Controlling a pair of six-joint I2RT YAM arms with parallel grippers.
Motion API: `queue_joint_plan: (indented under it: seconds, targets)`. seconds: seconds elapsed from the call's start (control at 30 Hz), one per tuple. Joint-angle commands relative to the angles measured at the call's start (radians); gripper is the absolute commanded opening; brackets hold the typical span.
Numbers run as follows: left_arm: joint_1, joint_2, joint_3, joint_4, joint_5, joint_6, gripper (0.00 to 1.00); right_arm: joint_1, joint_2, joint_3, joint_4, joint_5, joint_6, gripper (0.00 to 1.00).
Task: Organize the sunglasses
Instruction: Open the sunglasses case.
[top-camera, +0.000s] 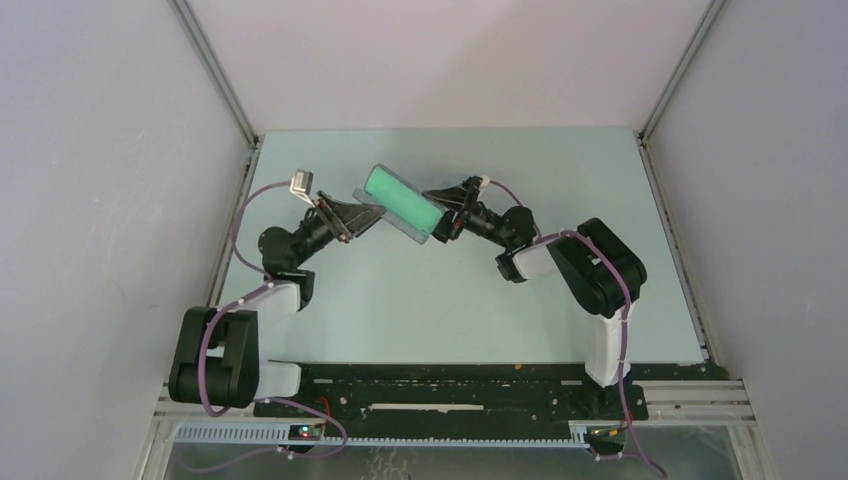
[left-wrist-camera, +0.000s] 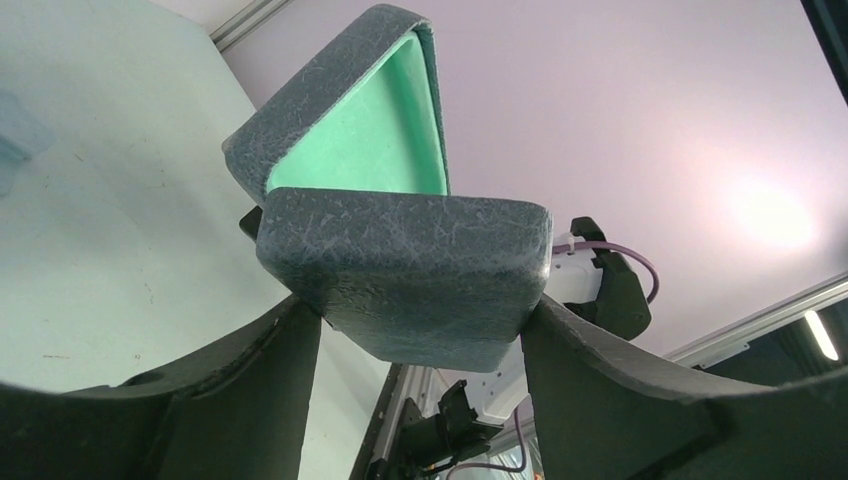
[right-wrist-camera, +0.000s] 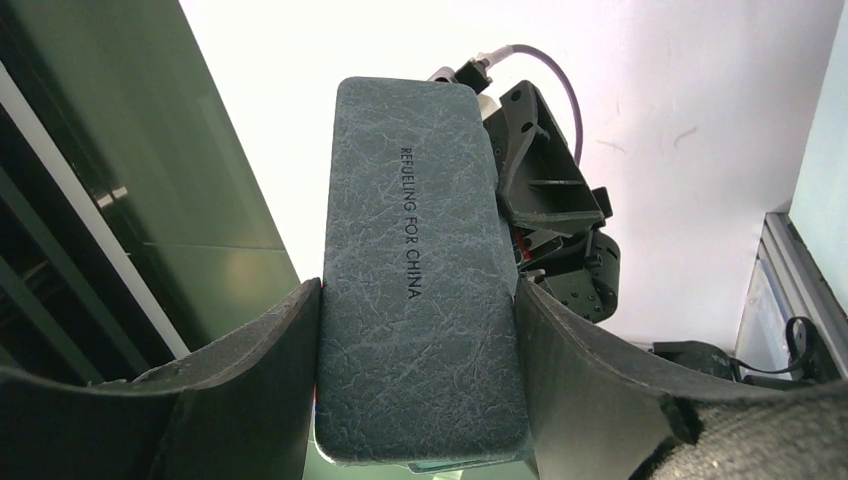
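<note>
Between left hand (top-camera: 362, 215) and right hand (top-camera: 443, 217) hangs one open case (top-camera: 402, 197).

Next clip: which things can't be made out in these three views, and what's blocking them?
- Sunglasses: seen in no view. The top view shows only green lining in one half of the open case; the other half's inside is unseen.
- Left wrist view: a pale blue patch is blurred and cut off by the left edge.
- Right wrist view: the case's inside is hidden by its own grey shell.

Matt, crackle-grained grey case (right-wrist-camera: 420, 300), smooth green lining (left-wrist-camera: 370, 135)
</note>
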Motion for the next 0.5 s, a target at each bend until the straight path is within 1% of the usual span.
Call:
queue_joint_plan:
  seconds: [0.0,0.17,0.27,0.37,0.4,0.47]
  targets:
    - [-0.032,-0.077,-0.004,0.185,0.109,-0.001,0.0,0.002,0.034,0.0,0.029,0.018,0.375,0.31]
    - [-0.031,-0.089,-0.008,0.185,0.112,0.001,0.0,-0.001,0.042,0.0,0.027,0.018,0.377,0.33]
    - [-0.032,-0.089,-0.012,0.184,0.111,0.0,0.0,-0.003,0.038,0.0,0.028,0.016,0.372,0.36]
    - [-0.034,-0.076,-0.009,0.184,0.11,-0.004,0.0,-0.008,0.026,0.0,0.028,0.011,0.346,0.44]
    - [-0.034,-0.07,-0.009,0.184,0.109,-0.006,0.0,-0.013,0.02,0.0,0.027,0.006,0.327,0.48]
    - [-0.033,-0.056,-0.004,0.183,0.11,-0.014,0.0,-0.031,0.004,0.0,0.025,-0.017,0.279,0.53]
